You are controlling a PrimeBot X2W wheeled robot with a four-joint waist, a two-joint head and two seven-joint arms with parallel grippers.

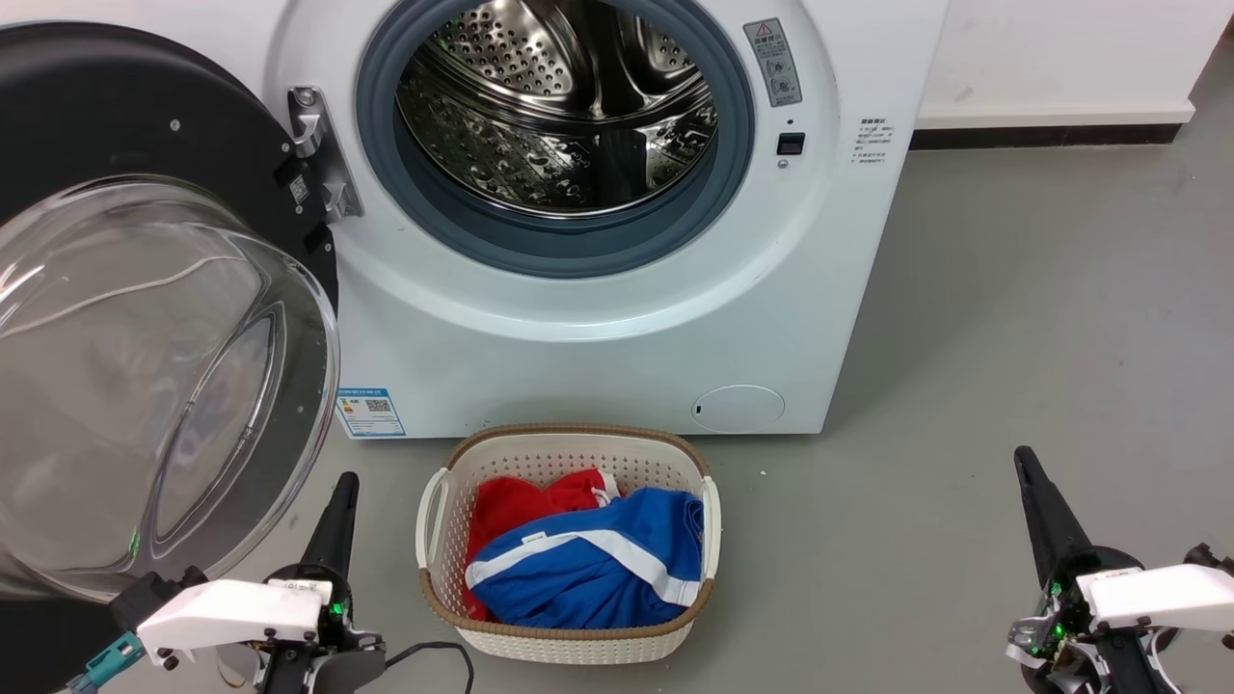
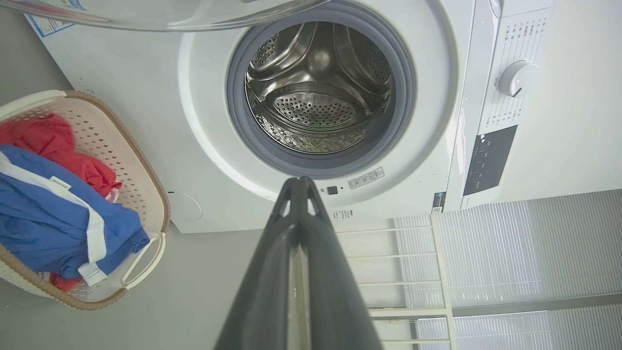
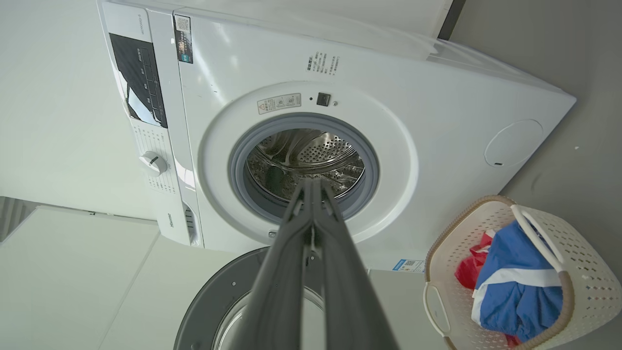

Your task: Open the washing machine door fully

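Observation:
The washing machine door (image 1: 116, 318) is swung wide to the left on its hinge, its black disc turned away from the white machine (image 1: 598, 318) and its clear glass bowl bulging toward me. It also shows as the door (image 3: 228, 301) low in the right wrist view and as a glass edge, the door (image 2: 160, 12), at the top of the left wrist view. The steel drum opening (image 1: 554, 106) lies bare inside its grey rubber ring. My left gripper (image 1: 345, 482) is shut and empty, low, just right of the glass bowl. My right gripper (image 1: 1024, 461) is shut and empty, far right over the floor.
A cream laundry basket (image 1: 569, 439) with red and blue clothes stands on the grey floor in front of the machine, between my two grippers. A small round white flap (image 1: 737, 408) sits at the machine's lower right. Grey floor stretches to the right of the machine.

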